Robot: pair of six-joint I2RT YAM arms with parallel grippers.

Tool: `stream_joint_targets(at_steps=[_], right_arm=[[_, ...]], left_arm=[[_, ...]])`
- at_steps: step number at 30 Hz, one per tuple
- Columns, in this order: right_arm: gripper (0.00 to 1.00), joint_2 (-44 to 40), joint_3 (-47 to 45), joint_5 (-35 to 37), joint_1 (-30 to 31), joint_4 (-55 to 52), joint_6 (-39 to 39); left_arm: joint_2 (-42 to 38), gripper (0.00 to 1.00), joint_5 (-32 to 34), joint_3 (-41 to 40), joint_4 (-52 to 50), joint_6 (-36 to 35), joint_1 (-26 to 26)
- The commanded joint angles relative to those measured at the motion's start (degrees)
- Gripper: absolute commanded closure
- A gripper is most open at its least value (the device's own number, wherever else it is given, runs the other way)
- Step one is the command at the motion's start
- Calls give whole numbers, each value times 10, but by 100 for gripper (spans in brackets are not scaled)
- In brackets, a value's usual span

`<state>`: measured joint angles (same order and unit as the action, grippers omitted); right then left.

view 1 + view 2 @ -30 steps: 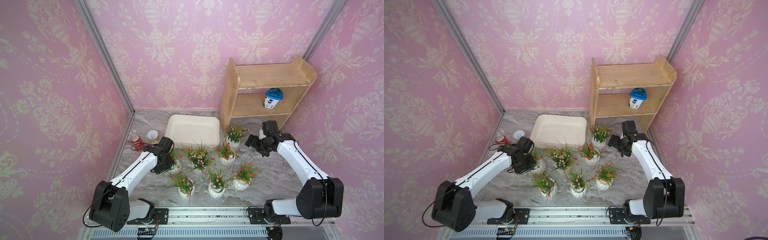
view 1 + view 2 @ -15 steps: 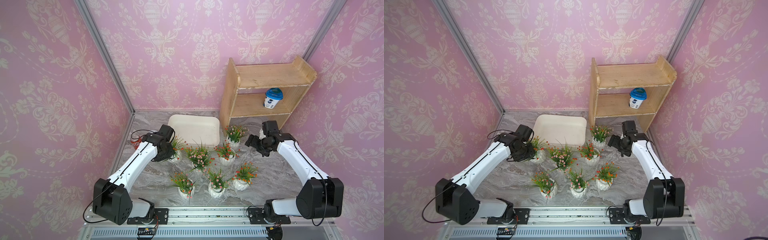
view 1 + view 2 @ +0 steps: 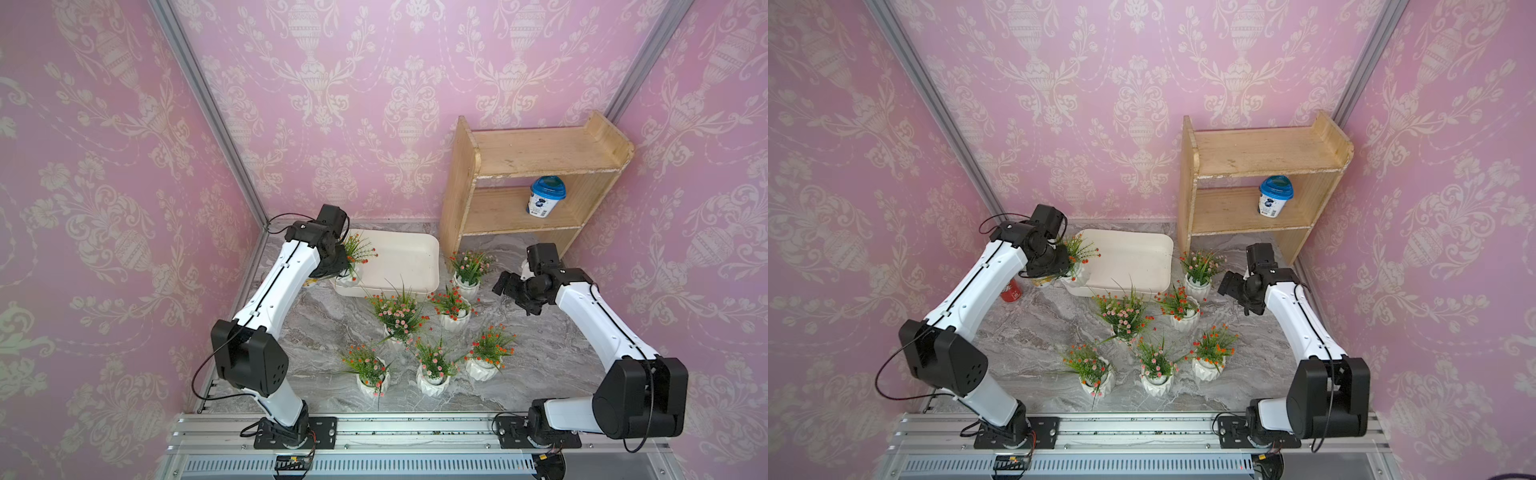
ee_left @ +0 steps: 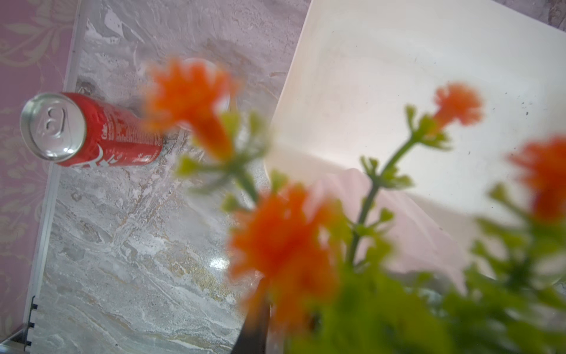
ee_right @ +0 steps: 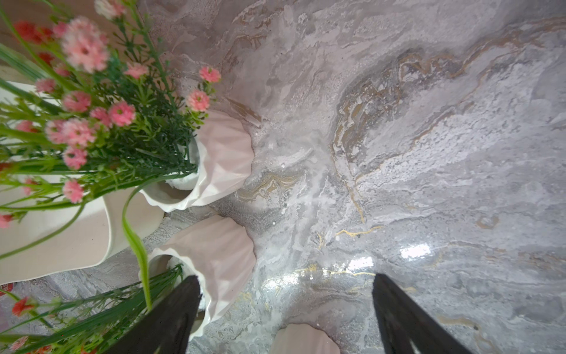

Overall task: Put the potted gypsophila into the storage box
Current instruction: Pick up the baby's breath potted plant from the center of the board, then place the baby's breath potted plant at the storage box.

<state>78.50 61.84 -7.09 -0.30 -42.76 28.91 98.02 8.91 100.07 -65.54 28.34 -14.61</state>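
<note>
My left gripper is shut on a potted gypsophila with orange blooms in a white ribbed pot. The pot hangs lifted at the near-left corner of the cream-white storage box. In the left wrist view its blurred orange flowers fill the front. A dark finger shows beside them, and the storage box lies beyond. My right gripper stands open over bare marble, just right of another potted gypsophila.
Several more potted plants stand grouped in front of the box. A red can stands by the left wall. A wooden shelf unit at the back right holds a blue-lidded cup.
My left arm has lifted the orange-flowered pot off the table and carried it back to the box's near-left corner. The right arm has not moved.
</note>
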Motion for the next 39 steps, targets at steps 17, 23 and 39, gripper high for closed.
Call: stream_joint_targets(at_steps=[17,23,39], right_arm=[[9,2,17,13,-21,-25,-24],[9,15,19,9,-24,-21,-24],[7,33,13,1,-33,-17,-41]], left_arm=[[336,100,20,402,-34,-75,38],[412,100,11,498,-79,-71,42],[445,100,18,499,-54,-45,47]])
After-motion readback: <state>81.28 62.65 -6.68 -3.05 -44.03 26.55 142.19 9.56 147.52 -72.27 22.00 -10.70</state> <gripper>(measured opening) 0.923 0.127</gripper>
